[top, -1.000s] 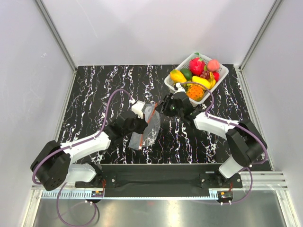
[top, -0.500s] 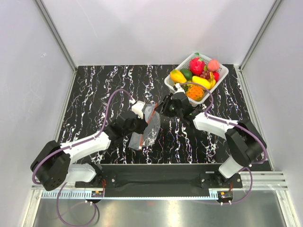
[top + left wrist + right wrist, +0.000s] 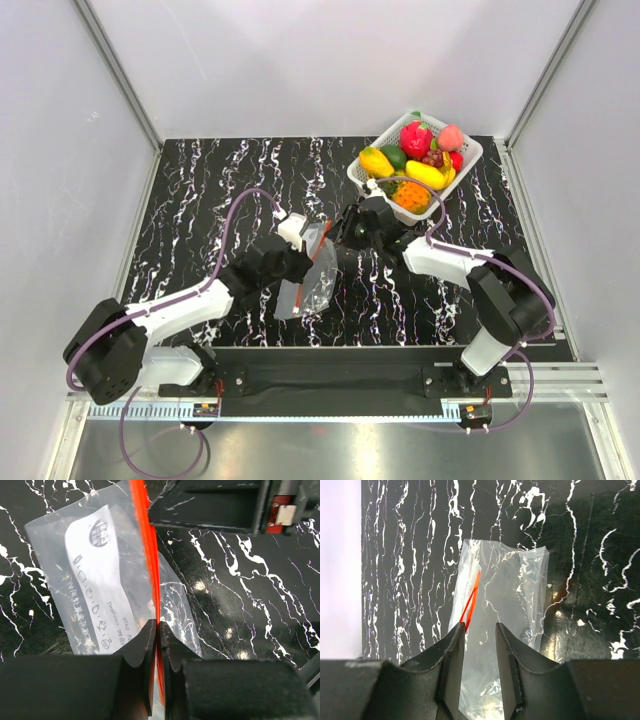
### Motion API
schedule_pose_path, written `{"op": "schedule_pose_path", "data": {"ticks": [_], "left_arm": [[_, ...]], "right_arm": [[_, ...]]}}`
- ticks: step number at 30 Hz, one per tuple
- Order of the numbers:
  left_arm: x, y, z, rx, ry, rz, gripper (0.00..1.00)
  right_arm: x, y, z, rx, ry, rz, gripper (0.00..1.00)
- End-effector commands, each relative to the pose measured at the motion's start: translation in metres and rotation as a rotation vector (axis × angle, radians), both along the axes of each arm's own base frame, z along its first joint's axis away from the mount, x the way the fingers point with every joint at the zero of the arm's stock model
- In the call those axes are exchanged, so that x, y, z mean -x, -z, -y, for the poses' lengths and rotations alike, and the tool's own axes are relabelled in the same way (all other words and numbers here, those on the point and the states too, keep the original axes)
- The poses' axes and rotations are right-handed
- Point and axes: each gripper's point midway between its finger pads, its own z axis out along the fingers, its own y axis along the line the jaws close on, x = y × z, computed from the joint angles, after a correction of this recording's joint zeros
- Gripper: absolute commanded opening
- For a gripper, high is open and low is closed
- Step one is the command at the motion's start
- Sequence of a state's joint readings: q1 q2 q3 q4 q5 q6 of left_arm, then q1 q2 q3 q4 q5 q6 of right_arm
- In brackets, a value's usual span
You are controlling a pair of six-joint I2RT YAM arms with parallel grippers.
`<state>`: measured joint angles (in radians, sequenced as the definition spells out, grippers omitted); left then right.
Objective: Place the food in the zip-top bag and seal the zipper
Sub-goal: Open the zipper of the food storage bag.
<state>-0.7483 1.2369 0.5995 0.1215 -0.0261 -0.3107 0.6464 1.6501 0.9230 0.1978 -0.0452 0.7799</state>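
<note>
The clear zip-top bag (image 3: 318, 275) (image 3: 95, 575) (image 3: 505, 590) hangs crumpled over the black marble table between the two arms. My left gripper (image 3: 296, 262) (image 3: 158, 626) is shut on its red-orange zipper (image 3: 150, 555), pinching the strip edge-on. My right gripper (image 3: 344, 230) (image 3: 480, 630) is at the bag's mouth end. Its jaws stand a little apart around the clear film. The left fingertip (image 3: 457, 635) touches the parted zipper (image 3: 471, 600). The food (image 3: 415, 160), glossy yellow, orange, green, red and pink toy pieces, lies in the basket; none shows in the bag.
The white slotted basket (image 3: 471, 152) stands at the table's back right, just behind my right arm. Grey walls enclose the table on three sides. The right gripper's body (image 3: 215, 505) fills the top of the left wrist view.
My right gripper has crept left toward the bag's mouth and its jaws have narrowed. The bag has sagged slightly lower. The left gripper keeps its hold.
</note>
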Motion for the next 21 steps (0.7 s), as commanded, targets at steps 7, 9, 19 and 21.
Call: {"op": "schedule_pose_path", "data": {"ticks": [7,9,19,21], "left_arm": [[-0.007,-0.019,0.012,-0.006,0.002,0.08,0.1],[-0.007,-0.018,0.012,-0.022,0.001,0.087,0.1],[-0.007,-0.018,0.015,-0.113,-0.028,0.135,0.1],[-0.006,-0.018,0.015,-0.116,-0.028,0.136,0.1]], "right_arm": [[-0.001,-0.031,-0.027,-0.061,-0.034,0.051,0.38],[0.001,-0.032,-0.03,-0.058,-0.044,0.047,0.38],[0.019,-0.025,-0.032,-0.019,-0.078,0.018,0.36],[0.021,-0.025,-0.033,-0.012,-0.085,0.016,0.34]]}}
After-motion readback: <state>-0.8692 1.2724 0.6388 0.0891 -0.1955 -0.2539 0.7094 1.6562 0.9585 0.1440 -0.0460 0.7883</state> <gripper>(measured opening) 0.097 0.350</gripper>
